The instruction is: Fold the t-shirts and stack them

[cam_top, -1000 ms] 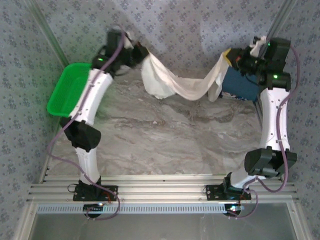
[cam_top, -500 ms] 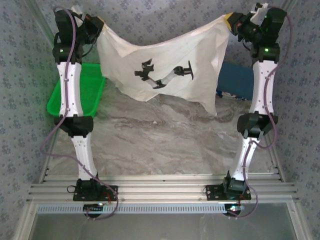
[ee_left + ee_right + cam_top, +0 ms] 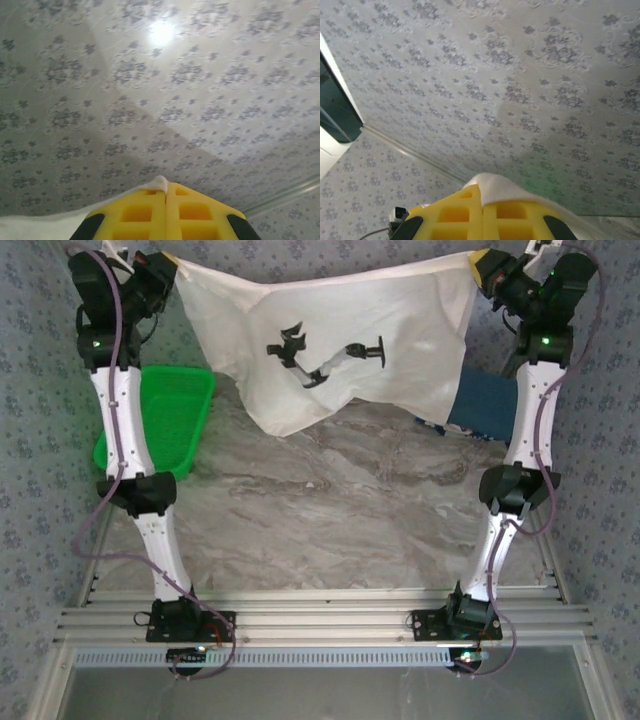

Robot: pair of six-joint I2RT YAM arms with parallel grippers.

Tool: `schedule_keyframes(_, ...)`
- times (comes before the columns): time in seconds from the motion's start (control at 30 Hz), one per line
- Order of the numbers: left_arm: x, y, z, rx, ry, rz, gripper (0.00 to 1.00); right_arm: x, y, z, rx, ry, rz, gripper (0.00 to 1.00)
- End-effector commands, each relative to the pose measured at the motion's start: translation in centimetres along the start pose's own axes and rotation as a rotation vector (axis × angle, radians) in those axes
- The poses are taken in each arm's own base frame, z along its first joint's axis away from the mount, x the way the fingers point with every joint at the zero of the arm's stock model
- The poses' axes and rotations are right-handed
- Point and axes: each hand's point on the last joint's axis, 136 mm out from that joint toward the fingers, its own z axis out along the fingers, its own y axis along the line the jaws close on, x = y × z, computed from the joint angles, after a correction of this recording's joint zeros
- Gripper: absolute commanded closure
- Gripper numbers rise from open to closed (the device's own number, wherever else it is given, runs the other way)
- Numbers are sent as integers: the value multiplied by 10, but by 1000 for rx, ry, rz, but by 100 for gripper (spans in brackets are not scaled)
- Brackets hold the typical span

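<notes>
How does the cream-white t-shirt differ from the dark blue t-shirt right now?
The cream-white t-shirt hangs spread in the air, pinched by the left gripper and the right gripper; the dark blue t-shirt lies on the table. The cream-white t-shirt shows a robot-arm print; the dark blue t-shirt shows no such print.

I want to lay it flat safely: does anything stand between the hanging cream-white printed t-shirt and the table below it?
Nothing visible lies on the bare marbled table below the cream-white printed t-shirt. The green plastic basket stands aside at left; the dark blue t-shirt lies close by the table's right edge.
</notes>
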Motion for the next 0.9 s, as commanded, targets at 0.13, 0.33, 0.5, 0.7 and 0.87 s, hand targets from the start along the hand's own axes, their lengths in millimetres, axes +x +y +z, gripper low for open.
schedule_keyframes(0.13,4,-78,-83,6,9,223,100,44,49,-54,70,105,-115,100)
schedule_keyframes(0.33,63,-51,-129,-246,182,269,100,123,23,-109,190,175,-29,100)
schedule_keyframes(0.5,127,14,-183,-403,256,95,100,204,-17,-164,337,265,115,100)
schedule_keyframes(0.7,243,146,-293,-751,292,-239,100,317,-83,-243,592,380,357,100)
schedule_keyframes(0.87,293,187,-386,-991,244,-313,100,373,-105,-297,744,394,481,100)
